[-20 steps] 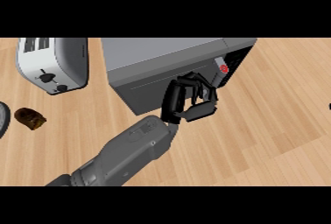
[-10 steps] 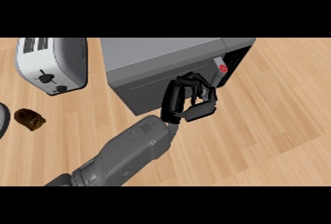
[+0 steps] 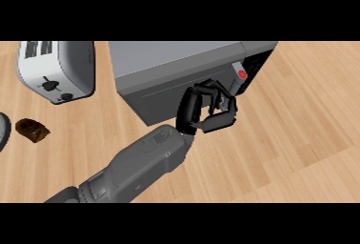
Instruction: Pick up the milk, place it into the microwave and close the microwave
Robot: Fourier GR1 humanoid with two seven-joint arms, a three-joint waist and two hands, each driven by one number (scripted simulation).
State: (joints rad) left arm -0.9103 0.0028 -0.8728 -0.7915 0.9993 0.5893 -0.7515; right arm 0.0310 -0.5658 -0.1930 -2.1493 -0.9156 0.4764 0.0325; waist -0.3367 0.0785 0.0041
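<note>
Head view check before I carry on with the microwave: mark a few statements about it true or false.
1. A toaster stands at the view's left of the microwave. True.
2. The left hand lies flat on the counter, far from the microwave. False: its fingers are curled at the microwave's front, just below the red button.
3. A milk carton stands on the counter right of the microwave. False: no milk shows anywhere.
4. A small brown item lies on the counter, nearer the view's bottom than the toaster. True.
5. Both hands are in view. False: only one hand shows.
</note>
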